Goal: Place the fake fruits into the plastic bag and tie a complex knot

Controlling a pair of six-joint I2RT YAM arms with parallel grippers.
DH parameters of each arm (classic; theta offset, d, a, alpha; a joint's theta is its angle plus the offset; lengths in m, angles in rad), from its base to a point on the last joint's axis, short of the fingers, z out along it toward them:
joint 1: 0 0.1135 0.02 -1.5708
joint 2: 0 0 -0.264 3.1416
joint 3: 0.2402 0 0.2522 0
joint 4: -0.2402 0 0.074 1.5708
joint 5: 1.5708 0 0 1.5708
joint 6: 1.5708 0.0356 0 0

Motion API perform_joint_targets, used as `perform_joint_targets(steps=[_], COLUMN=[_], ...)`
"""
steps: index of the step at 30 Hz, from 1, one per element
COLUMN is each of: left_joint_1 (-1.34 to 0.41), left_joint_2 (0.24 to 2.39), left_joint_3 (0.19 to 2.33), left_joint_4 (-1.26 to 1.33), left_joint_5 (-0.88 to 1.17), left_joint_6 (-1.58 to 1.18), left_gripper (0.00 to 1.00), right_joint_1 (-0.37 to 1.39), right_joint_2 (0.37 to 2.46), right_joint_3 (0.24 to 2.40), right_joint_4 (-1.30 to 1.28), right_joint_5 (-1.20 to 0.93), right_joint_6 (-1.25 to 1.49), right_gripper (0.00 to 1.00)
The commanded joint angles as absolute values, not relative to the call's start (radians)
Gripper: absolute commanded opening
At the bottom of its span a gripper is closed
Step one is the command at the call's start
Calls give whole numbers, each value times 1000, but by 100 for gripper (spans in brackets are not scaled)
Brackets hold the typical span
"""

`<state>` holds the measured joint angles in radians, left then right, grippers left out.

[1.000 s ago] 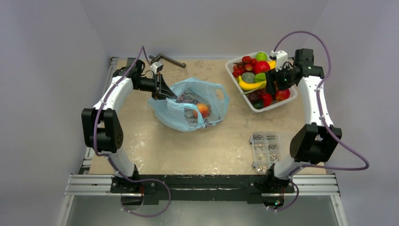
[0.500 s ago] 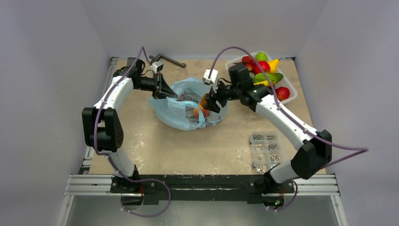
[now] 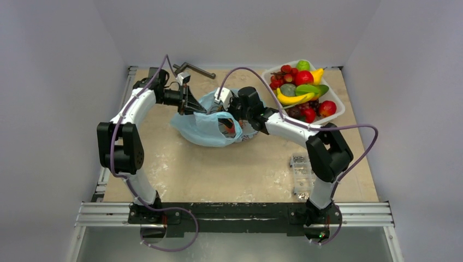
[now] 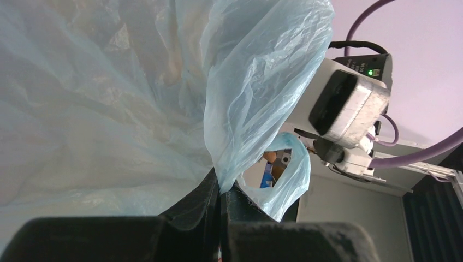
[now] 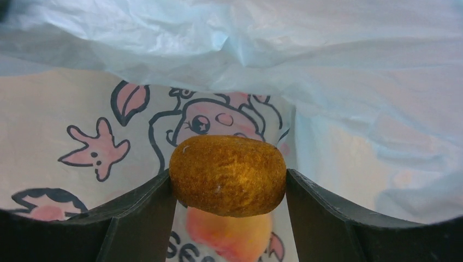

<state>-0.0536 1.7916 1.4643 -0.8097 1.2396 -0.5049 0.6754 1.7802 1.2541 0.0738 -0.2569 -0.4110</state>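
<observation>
Loading: right gripper [image 5: 227, 191] grasping brown fuzzy oval fruit [image 5: 227, 170] inside light-blue plastic bag [image 5: 338, 71]; left gripper [image 4: 221, 191] clenched on its rim. Next: release.

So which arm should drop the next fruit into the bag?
Right. The right end effector holds a brown fruit in the bag's mouth; the left end effector is shut on its rim, holding it open.

Only cut-off letters "SE" show on the plastic bag [image 5: 355, 82]
</observation>
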Motion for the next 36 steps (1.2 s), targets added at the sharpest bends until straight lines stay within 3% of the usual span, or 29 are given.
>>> perform_joint_targets(steps=[1,3,7,15,24,31,36], left_joint_1=[-52,-52,-52,-53,-52,-51,-52], left_joint_2=[1787,1790,1795,1806,1808,1809,1808], left_joint_3=[1495,1498,1505,1527,1532,1533,1541], left_joint_4=[-811,-813,-819,-856,-897,-905,-908], left_joint_5=[1273,1273,1273,1262,1250,1247,1246], left_joint_6=[-494,-492,-486,-451,-405,-399,-399], left_gripper=[0,0,0,0,0,0,0], right_joint_1=[695,696,695,635,303,56,3], right_joint_2=[1787,1772,1720,1541,1382,1471,1614], right_joint_3=[1279,1276,1290,1377,1421,1552,1672], right_joint_4=[169,145,83,-120,-392,-488,-535], right_joint_5=[-229,-237,-270,-422,-457,-390,-297], right_joint_6=[-420,-422,-411,-279,-196,-141,-169], right_gripper=[72,82,92,91,88,86,89])
